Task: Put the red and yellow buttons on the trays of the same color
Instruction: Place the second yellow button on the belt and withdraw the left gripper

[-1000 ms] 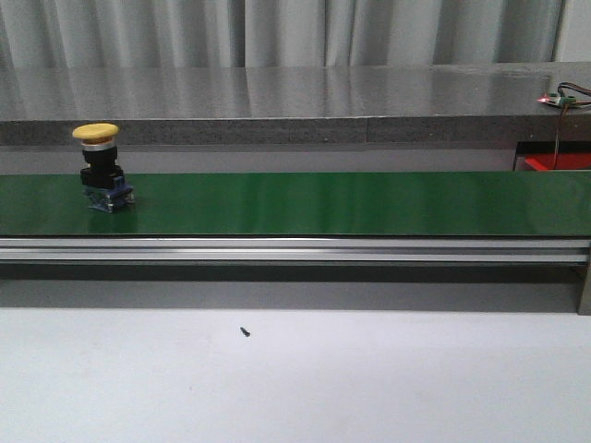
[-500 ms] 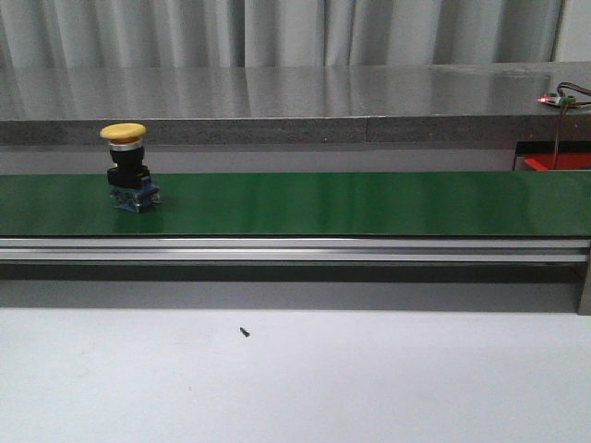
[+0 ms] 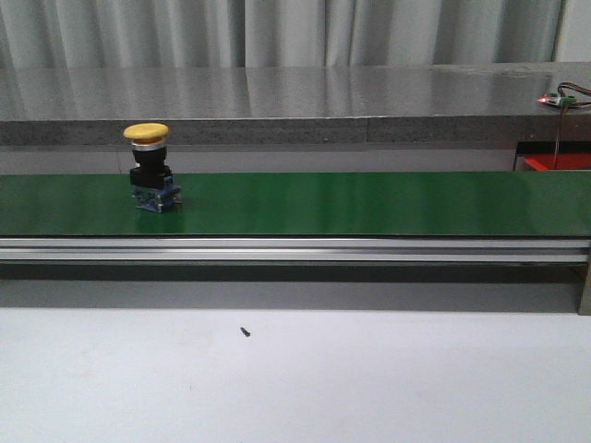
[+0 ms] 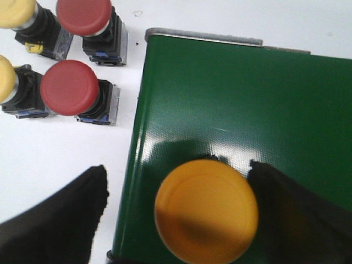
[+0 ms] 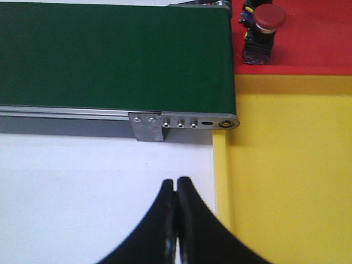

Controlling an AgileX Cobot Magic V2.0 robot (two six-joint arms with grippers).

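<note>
Yellow button [image 3: 149,168] upright on belt [image 3: 369,203] | left gripper [image 4: 181,220] wide | right gripper [image 5: 176,190] closed, empty

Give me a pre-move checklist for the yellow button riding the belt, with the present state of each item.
1. Yellow button upright on the green conveyor belt: ok.
2. Left end effector open, fingers either side of the yellow cap and clear of it: ok.
3. Right end effector open and ready to receive: not ok, shut and empty.
4. Yellow tray has bare space beside the belt's end: ok.
5. Red tray holds only a red button: ok, as far as it shows.
</note>
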